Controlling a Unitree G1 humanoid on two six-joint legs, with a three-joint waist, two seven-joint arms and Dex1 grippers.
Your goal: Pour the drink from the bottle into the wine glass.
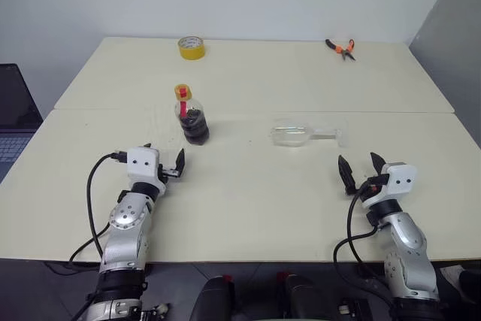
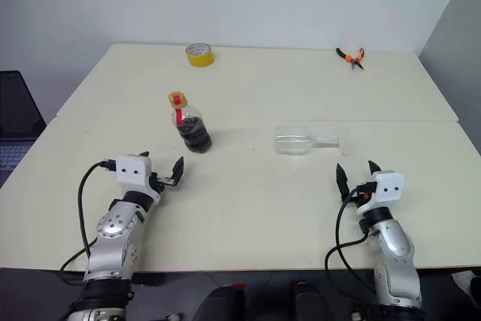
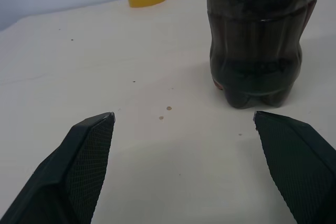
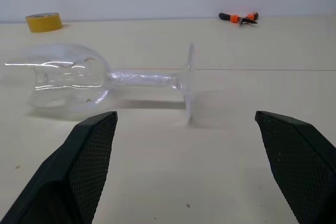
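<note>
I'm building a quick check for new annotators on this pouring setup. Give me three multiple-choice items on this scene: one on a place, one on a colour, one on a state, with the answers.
1. Where does the roll of tape sit?
A. On the far part of the table, beyond the bottle
B. Beside the right gripper
C. On the wine glass's foot

2. What colour is the bottle's cap?
A. Blue
B. Yellow
C. White

3. How is the wine glass placed?
A. Upright on its foot
B. Held in a gripper
C. Lying on its side on the table

Answers:
1 A: the roll of tape lies at the far side of the table, past the bottle.
2 B: the cap is yellow.
3 C: the wine glass lies with its stem level, apart from the open left gripper and open right gripper.
</note>
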